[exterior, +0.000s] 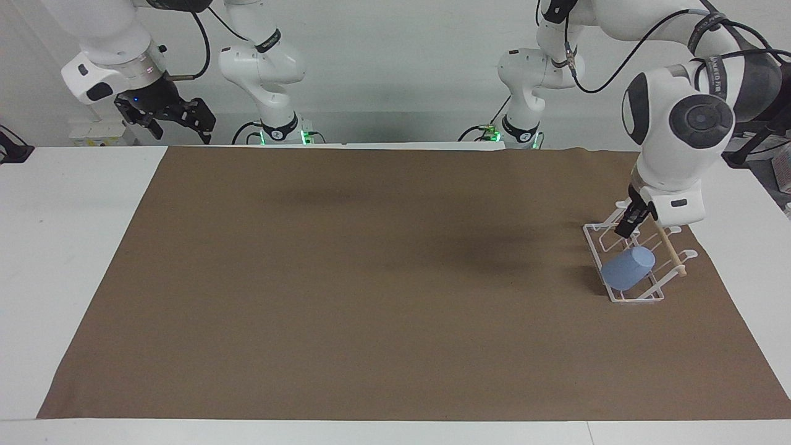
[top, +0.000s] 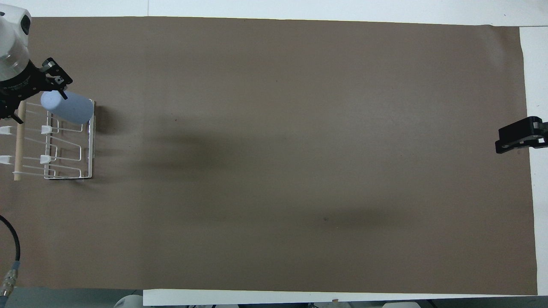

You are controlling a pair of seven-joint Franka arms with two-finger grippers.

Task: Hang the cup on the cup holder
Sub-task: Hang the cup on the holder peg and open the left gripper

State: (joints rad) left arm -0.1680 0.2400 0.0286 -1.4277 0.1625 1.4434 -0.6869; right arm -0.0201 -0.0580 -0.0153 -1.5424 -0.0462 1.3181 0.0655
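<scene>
Although the task reads as nearly done, the small light-blue plastic tumbler [exterior: 628,268] lies tilted on a slanted prong of the white wire rack with a wooden dowel [exterior: 655,295], at the left arm's end of the brown-covered desk [exterior: 371,296]. In the overhead view the tumbler's long axis runs roughly 10 to 4 o'clock, and it lies at about 4 o'clock from the left gripper [top: 25,92], which hovers over the rack's dowel side with nothing in its jaws; they are fully open. Judgement: any coming move falls to the left arm. The right gripper [exterior: 176,120] waits, jaws spread wide.
</scene>
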